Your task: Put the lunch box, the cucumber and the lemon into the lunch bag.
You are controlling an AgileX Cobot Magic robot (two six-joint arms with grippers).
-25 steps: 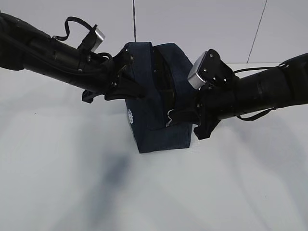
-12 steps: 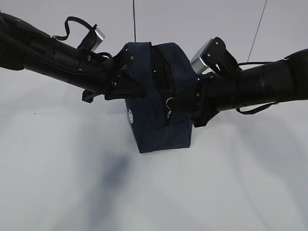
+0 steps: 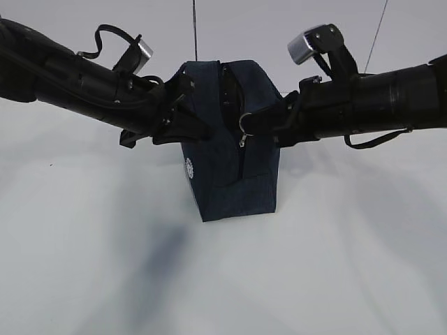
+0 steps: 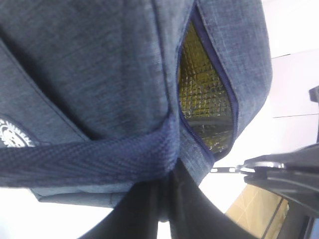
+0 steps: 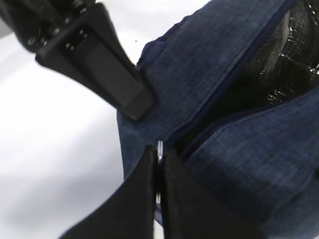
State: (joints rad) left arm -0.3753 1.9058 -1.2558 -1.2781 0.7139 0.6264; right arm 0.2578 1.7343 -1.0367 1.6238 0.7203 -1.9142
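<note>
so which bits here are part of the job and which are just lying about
Part of the job:
- lunch bag, zip partly open
- ring pull, pinched by the right gripper
- bag handle, held by the left gripper

Lying about:
- nothing but the table; lunch box, cucumber and lemon are not visible

The lunch bag point(image 3: 230, 174) is matt, coarse-woven navy cloth with a quilted, shiny foil lining point(image 4: 204, 99). Its ring pull point(image 3: 244, 124) is bright metal. The table point(image 3: 91, 279) looks smooth and matt white.
</note>
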